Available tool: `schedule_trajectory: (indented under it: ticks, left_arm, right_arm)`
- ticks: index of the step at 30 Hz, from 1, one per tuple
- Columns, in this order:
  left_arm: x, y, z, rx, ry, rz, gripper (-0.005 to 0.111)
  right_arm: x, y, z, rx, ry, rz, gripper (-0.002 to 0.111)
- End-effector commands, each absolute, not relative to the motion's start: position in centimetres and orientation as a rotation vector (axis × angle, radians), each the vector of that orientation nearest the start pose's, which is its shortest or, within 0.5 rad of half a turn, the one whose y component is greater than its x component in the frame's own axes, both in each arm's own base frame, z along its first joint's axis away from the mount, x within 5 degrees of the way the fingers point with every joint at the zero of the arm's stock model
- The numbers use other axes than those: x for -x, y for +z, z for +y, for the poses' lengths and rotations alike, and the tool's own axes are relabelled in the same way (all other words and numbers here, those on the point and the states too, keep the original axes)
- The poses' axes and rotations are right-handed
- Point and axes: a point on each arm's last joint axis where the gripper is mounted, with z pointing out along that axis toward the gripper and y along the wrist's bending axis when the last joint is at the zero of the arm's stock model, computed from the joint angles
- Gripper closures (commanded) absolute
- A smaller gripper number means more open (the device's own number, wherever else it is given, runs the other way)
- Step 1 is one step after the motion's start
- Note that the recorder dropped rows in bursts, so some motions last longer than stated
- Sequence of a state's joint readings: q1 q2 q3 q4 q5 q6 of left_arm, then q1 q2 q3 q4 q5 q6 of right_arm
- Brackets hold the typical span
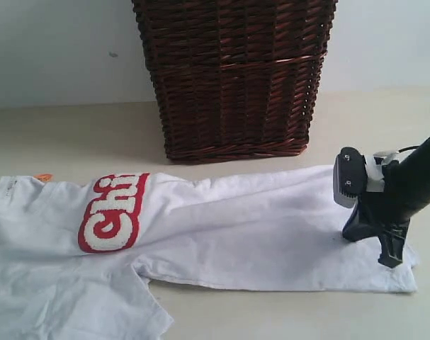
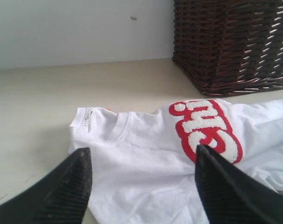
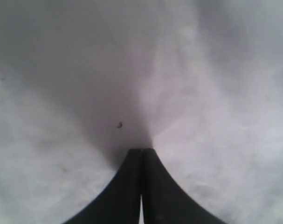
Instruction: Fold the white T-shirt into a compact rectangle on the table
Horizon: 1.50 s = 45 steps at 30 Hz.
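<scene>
The white T-shirt (image 1: 257, 227) lies spread across the pale table (image 1: 73, 134), its red-outlined fuzzy letters (image 1: 114, 212) to the left and a small orange tag (image 1: 42, 177) at its far left edge. My right gripper (image 1: 393, 261) is down on the shirt's right end. In the right wrist view its jaws (image 3: 141, 150) are pressed together with the white fabric (image 3: 216, 93) creasing toward the tips. My left gripper (image 2: 142, 148) stands partly open in the air, well back from the collar (image 2: 122, 126) and the letters (image 2: 206, 128). The left arm is out of the exterior view.
A tall dark brown wicker basket (image 1: 236, 71) stands on the table just behind the shirt's middle, also in the left wrist view as the basket (image 2: 234, 42). A pale wall (image 1: 59, 49) closes the back. A sleeve hangs toward the front left edge (image 1: 80, 312).
</scene>
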State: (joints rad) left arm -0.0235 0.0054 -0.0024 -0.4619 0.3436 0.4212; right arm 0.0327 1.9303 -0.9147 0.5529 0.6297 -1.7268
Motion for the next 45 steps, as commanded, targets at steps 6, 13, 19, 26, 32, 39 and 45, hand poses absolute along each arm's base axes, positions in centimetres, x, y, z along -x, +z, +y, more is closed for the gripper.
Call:
schedule_trajectory:
  ticks: [6, 13, 19, 26, 32, 39, 45]
  left_arm:
    - [-5.3, 18.6, -1.5, -0.114, -0.168, 1.786, 0.045]
    - [-5.3, 18.6, -1.5, -0.114, -0.168, 1.786, 0.045]
    - [-5.3, 18.6, -1.5, -0.114, -0.168, 1.786, 0.045]
    - [-5.3, 18.6, -1.5, -0.114, -0.168, 1.786, 0.045]
    - [-5.3, 18.6, -1.5, -0.114, -0.168, 1.786, 0.045]
    - [-5.3, 18.6, -1.5, -0.114, -0.168, 1.786, 0.045]
    - [-5.3, 18.6, -1.5, -0.114, -0.168, 1.786, 0.045]
  right_arm:
    - [-28.1, 10.8, 0.9, 2.056, 0.148, 2.541, 0.108]
    - [-29.9, 14.8, 0.5, 1.758, -0.231, 2.459, 0.108]
    - [-30.3, 17.8, 2.0, 1.347, -0.108, 2.423, 0.108]
    - [-29.4, 25.9, 4.3, 0.55, 0.292, 2.226, 0.095]
    - [-25.8, 34.6, 3.4, 0.099, 0.367, 1.856, 0.075]
    - [-16.2, 35.9, 0.5, -0.11, 0.154, 1.588, 0.075]
    - [-7.8, 33.7, -0.4, 0.012, -0.085, 1.362, 0.075]
